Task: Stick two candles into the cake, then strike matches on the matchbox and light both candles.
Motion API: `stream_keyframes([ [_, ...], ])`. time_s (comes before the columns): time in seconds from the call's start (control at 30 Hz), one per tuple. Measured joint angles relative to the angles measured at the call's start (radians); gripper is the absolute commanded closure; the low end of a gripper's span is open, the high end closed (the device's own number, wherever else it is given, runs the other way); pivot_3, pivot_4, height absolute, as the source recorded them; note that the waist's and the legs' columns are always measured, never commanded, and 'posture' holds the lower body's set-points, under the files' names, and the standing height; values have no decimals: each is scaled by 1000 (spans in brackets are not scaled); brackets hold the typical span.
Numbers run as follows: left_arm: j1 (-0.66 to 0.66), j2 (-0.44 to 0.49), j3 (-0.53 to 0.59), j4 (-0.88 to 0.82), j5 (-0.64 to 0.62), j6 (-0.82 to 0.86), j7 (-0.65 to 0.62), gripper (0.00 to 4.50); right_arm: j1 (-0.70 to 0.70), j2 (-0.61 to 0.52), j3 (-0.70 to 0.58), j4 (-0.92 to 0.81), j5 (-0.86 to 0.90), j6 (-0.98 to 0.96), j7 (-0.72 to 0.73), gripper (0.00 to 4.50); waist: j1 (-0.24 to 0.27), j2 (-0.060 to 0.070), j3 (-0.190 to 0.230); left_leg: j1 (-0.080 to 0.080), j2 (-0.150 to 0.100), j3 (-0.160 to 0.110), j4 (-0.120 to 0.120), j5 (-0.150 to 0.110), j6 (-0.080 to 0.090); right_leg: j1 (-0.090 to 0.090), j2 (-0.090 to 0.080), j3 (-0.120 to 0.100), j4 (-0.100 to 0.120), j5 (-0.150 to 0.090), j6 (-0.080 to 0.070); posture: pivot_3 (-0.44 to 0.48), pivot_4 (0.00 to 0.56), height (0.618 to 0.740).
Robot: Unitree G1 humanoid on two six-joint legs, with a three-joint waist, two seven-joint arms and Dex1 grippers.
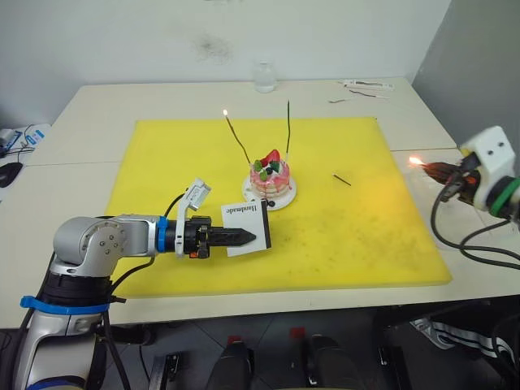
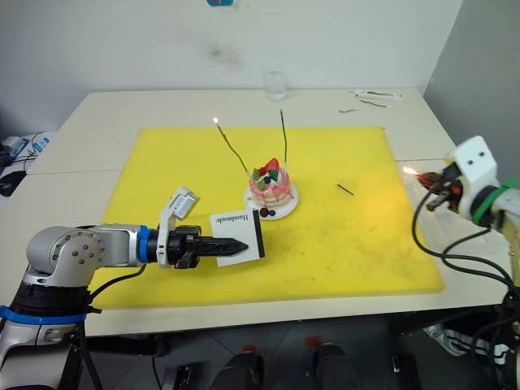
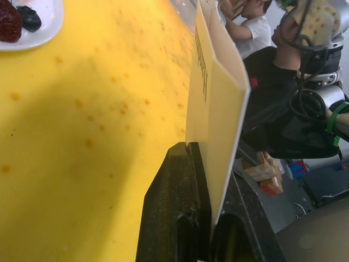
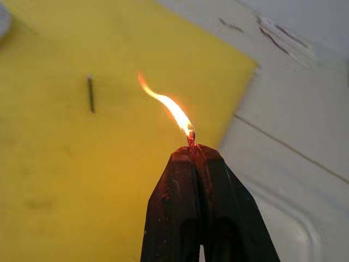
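Nearest, the left gripper pinches the flat white "Handmade" matchbox upright over the yellow mat, just in front of the small pink fruit-topped cake on its white plate. Out past the mat's right edge, the right gripper is closed on a burning match, flame almost at the fingertips. A spare dark match lies on the mat. Behind, the left thin candle burns; the right candle looks unlit. The match seems nearly spent and may die, or scorch the fingers, before reaching it.

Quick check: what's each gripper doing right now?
Left gripper: closed on the matchbox.
Right gripper: closed on a burning match.
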Motion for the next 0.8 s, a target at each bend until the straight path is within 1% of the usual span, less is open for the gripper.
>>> stream_keyframes([
  [0.13, 0, -2, 0, 0, 0, 0, 0, 4500, -1, -49, -47, 101, -9, -3, -43, 4461, 0, 0, 0, 0, 0, 0, 0, 0, 1, 0, 1, 0, 0, 0, 0, 0, 150, 740],
  [0.33, 1, -10, 0, -1, 0, 0, 0, 4500, -11, -51, -18, 199, -17, -25, -51, 4461, -3, 0, 0, 1, 1, 1, 0, 1, 1, 1, 3, 1, 0, 0, 0, 0, 150, 740],
  [0.5, -1, -13, -10, -2, 1, -1, 0, 4500, -141, -9, 75, 364, -65, -138, -59, 4461, -12, 0, 0, 1, 0, 2, 1, 2, 2, 1, 4, 2, 0, 1, 2, 0, 150, 740],
  [0.73, 2, -9, -9, -3, 1, -5, -1, 4500, -268, 27, 143, 571, -117, -256, -57, 4461, -13, 0, 0, 1, 0, 2, 0, 2, 2, 1, 4, 2, 0, 1, 2, 0, 150, 740],
  [0.8, 7, -7, -9, -3, 1, -5, 0, 4500, -302, 35, 155, 632, -123, -283, -57, 4030, -13, 0, 0, 1, 0, 2, 0, 2, 2, 1, 4, 2, 0, 1, 2, 0, 150, 740],
])
